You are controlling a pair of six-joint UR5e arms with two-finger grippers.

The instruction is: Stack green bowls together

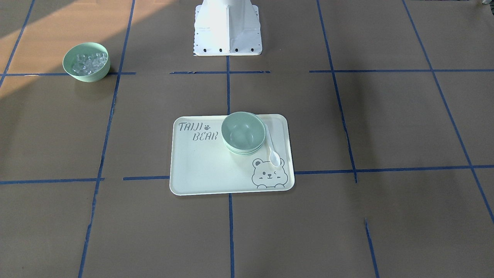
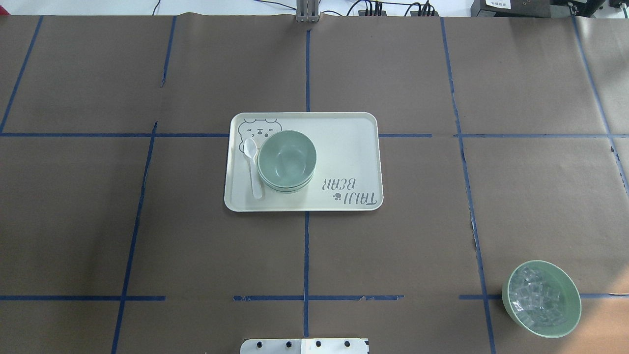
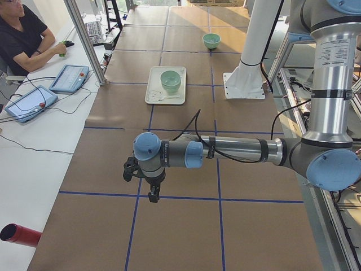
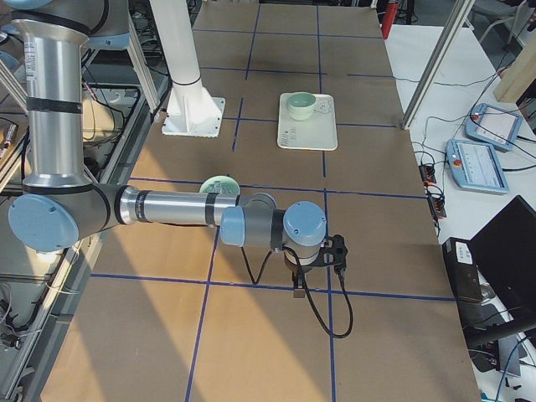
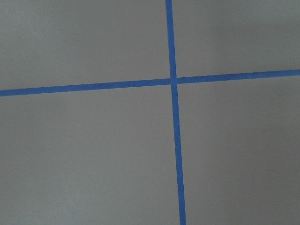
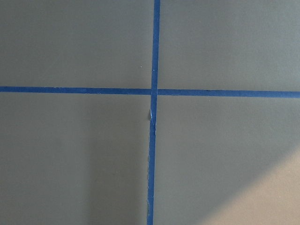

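The green bowls [image 2: 287,160] sit nested in one stack on the cream tray [image 2: 344,147], toward its bear-printed end. A white spoon [image 2: 254,169] lies on the tray, just beside the stack. Another bowl with clear cubes [image 2: 541,299] stands well apart from the tray. My left gripper [image 3: 153,195] and my right gripper [image 4: 299,287] hang well apart from the tray, at opposite table ends. I cannot tell whether their fingers are apart or together.
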